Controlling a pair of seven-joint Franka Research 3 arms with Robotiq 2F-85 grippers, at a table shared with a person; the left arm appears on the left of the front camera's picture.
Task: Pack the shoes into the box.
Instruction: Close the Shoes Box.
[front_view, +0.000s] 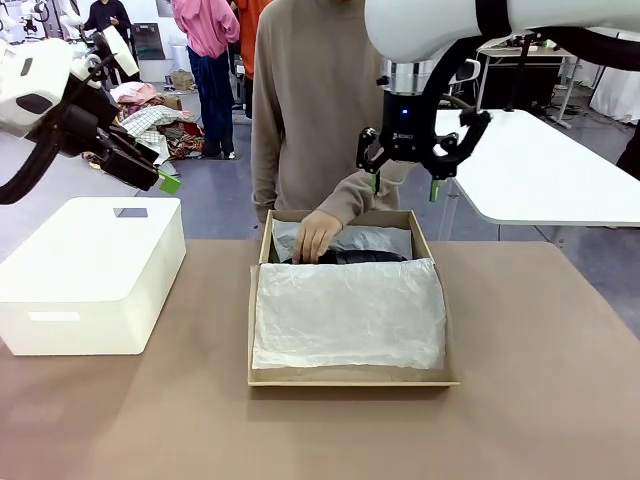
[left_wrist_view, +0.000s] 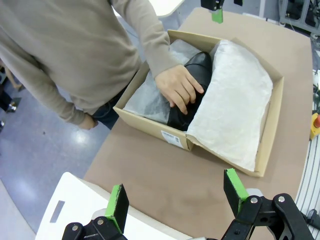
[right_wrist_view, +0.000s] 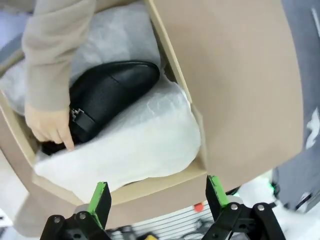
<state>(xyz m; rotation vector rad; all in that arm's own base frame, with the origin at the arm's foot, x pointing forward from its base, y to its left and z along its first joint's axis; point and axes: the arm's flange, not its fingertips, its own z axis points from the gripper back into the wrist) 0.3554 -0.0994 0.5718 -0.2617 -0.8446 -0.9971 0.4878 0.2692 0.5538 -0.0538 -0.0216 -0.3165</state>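
Note:
The tan cardboard box (front_view: 350, 378) (left_wrist_view: 150, 125) (right_wrist_view: 155, 182) sits open mid-table, most of it covered by crinkled white tissue paper (front_view: 345, 312) (right_wrist_view: 135, 140). A glossy black shoe (front_view: 352, 257) (left_wrist_view: 199, 66) (right_wrist_view: 112, 92) lies at the box's far end, partly under the tissue. A person's hand (front_view: 317, 235) (left_wrist_view: 179, 87) (right_wrist_view: 50, 125) rests on it. My right gripper (front_view: 405, 185) (right_wrist_view: 158, 197) hangs open above the box's far edge, holding nothing. My left gripper (front_view: 165, 180) (left_wrist_view: 176, 197) is open and raised at the far left, above the white container.
A white rounded plastic container (front_view: 90, 270) (left_wrist_view: 65, 212) stands on the table's left. The person stands at the far side, leaning over the box. A white table (front_view: 545, 170) is behind on the right. Bare brown tabletop (front_view: 540, 400) surrounds the box.

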